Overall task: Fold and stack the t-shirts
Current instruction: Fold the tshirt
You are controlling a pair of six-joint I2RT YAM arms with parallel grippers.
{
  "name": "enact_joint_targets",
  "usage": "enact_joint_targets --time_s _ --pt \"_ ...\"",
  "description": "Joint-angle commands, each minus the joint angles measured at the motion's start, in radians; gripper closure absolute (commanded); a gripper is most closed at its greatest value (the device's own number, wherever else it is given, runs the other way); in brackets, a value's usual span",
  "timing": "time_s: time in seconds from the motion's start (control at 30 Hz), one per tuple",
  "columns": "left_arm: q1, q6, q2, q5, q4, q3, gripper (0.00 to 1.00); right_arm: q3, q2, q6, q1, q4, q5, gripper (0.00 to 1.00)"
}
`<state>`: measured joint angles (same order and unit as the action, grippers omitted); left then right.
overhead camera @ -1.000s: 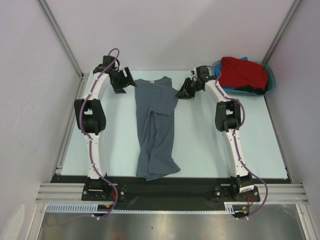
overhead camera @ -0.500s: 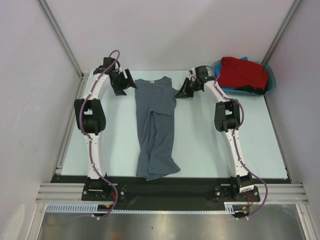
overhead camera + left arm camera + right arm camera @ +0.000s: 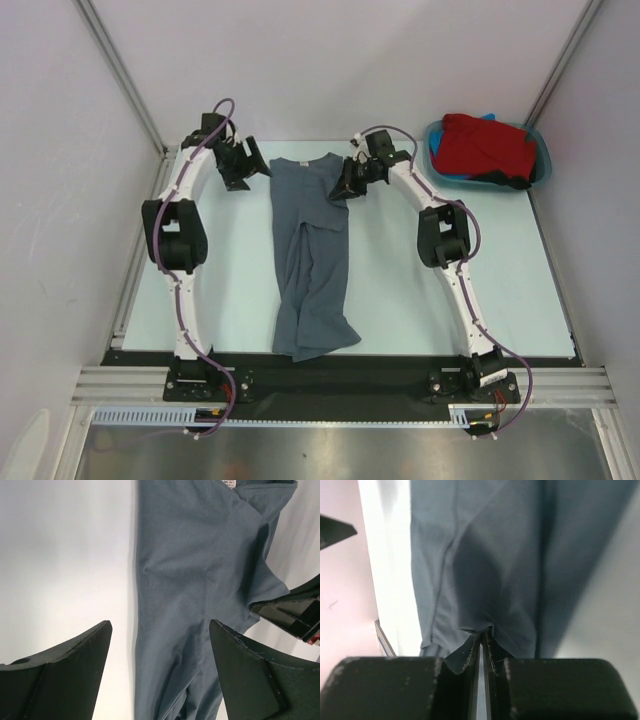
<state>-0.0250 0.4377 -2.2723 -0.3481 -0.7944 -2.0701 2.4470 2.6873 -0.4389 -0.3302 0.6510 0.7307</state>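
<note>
A dark slate-grey t-shirt [image 3: 310, 250] lies lengthwise on the pale table, collar at the far end. My right gripper [image 3: 343, 188] is over its far right edge, shut on the hem of the right sleeve. In the right wrist view the cloth [image 3: 485, 555] is pinched between the nearly closed jaws of that gripper [image 3: 483, 639]. My left gripper [image 3: 250, 166] hovers open beside the shirt's far left shoulder. Its wrist view has the grey t-shirt [image 3: 200, 555] between its spread fingers [image 3: 75, 660], untouched. A red t-shirt [image 3: 485, 145] lies bunched in the tub.
A teal tub [image 3: 541, 160] stands at the far right corner with bits of blue [image 3: 490, 117] and black cloth [image 3: 515, 183] around the red shirt. Pale walls close in the table [image 3: 430, 290] on three sides. The arm bases sit at the near edge.
The right gripper has closed on the grey shirt's right sleeve and carried it left, inward over the shirt. The left arm has hardly moved.
</note>
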Motion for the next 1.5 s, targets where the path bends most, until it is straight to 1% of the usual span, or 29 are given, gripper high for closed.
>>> enact_joint_targets --time_s 0.0,0.03,0.07,0.1,0.17,0.23,0.27,0.47,0.7,0.83,1.1,1.17,1.23,1.27,1.3,1.33,1.37,1.43,1.47 --pt "0.019 0.015 0.073 -0.031 0.018 0.008 0.15 0.047 -0.078 0.040 -0.009 0.021 0.006 0.84" --pt "0.020 0.016 0.069 -0.037 0.021 0.010 0.15 0.049 -0.078 0.040 -0.010 0.016 0.010 0.76" --pt "0.022 0.021 0.068 -0.041 0.026 0.010 0.15 0.049 -0.076 0.037 -0.013 0.015 0.013 0.65" --pt "0.022 0.027 0.065 -0.049 0.027 0.013 0.15 0.049 -0.075 0.037 -0.015 0.013 0.012 0.41" --pt "0.022 0.030 0.060 -0.063 0.035 0.016 0.15 0.060 -0.069 0.042 -0.018 0.013 0.022 0.27" --pt "0.022 0.033 0.057 -0.072 0.040 0.018 0.15 0.060 -0.072 0.045 -0.018 0.021 0.012 0.26" --pt "0.022 0.035 0.057 -0.077 0.043 0.021 0.01 0.049 -0.079 0.045 -0.017 0.019 0.009 0.26" --pt "0.022 0.035 0.053 -0.075 0.050 0.013 0.00 -0.023 -0.138 0.058 -0.004 -0.010 -0.059 0.26" --pt "0.022 0.021 0.054 -0.086 0.064 -0.012 0.00 -0.017 -0.167 0.088 0.010 -0.011 -0.108 0.27" --pt "0.014 0.019 0.080 -0.092 0.072 0.031 0.00 -0.034 -0.173 0.083 0.025 0.012 -0.108 0.27" --pt "-0.006 0.012 0.100 -0.103 0.067 0.091 0.00 -0.079 -0.156 0.089 0.022 0.079 -0.083 0.31" --pt "-0.009 0.001 0.103 -0.109 0.046 0.103 0.00 -0.053 -0.156 0.101 0.023 0.131 -0.094 0.33" --pt "-0.018 -0.013 0.118 -0.100 0.018 0.123 0.00 -0.043 -0.171 0.123 0.026 0.201 -0.143 0.33" --pt "-0.021 -0.028 0.147 -0.091 0.012 0.161 0.00 -0.040 -0.194 0.132 0.028 0.229 -0.161 0.32" --pt "-0.030 -0.033 0.166 -0.086 0.011 0.188 0.00 -0.042 -0.207 0.141 0.029 0.260 -0.212 0.32" --pt "-0.033 -0.037 0.184 -0.081 -0.006 0.212 0.00 -0.040 -0.224 0.143 0.034 0.341 -0.250 0.32" --pt "-0.038 -0.046 0.227 -0.072 -0.015 0.269 0.00 -0.042 -0.260 0.147 0.036 0.384 -0.278 0.32" --pt "-0.047 -0.063 0.278 -0.066 -0.057 0.332 0.00 -0.101 -0.316 0.166 0.034 0.473 -0.336 0.32" --pt "-0.050 -0.082 0.339 -0.062 -0.068 0.405 0.00 -0.126 -0.343 0.167 0.030 0.502 -0.356 0.32"
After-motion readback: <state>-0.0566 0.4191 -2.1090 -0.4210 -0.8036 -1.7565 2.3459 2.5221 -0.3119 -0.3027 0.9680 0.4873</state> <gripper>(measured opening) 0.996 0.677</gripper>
